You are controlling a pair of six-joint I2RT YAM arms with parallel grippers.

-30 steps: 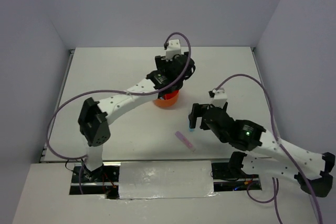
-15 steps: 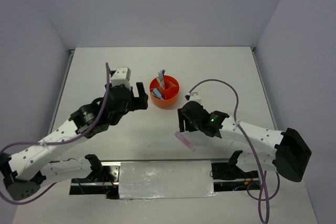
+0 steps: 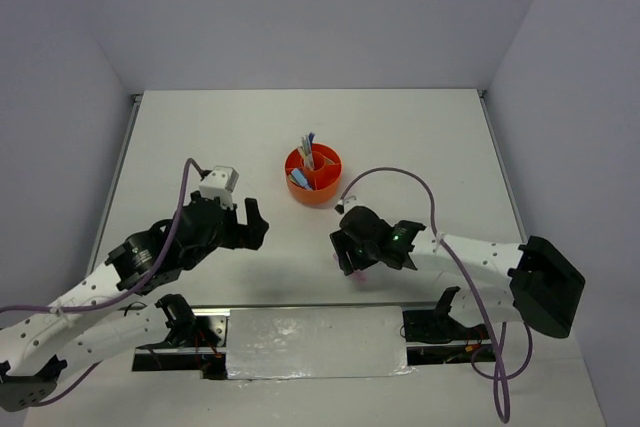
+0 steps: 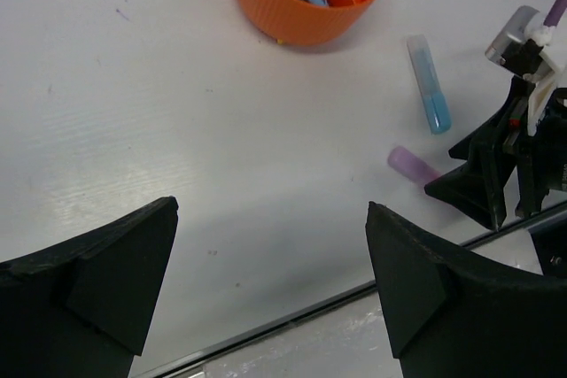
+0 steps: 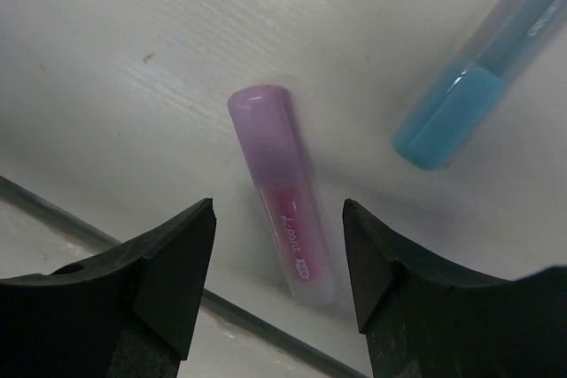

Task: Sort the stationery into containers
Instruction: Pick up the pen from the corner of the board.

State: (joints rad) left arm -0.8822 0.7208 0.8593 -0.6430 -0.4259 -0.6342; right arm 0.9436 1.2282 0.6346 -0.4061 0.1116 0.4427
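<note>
Your left gripper (image 4: 275,289) hangs spread wide and empty, on the near side of the orange organiser (image 4: 301,19). Your right gripper (image 5: 279,219) is unclenched too, fingers either side of the pink marker (image 5: 270,143) lying flat on the table (image 5: 133,59). Its label print is unreadable, and the loose blue marker (image 5: 469,95) lies just beside it.

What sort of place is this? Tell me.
Probably a robotics lab test cell: white table walled by plain panels, left arm and right arm bolted at its edge, an orange organiser staged.
</note>
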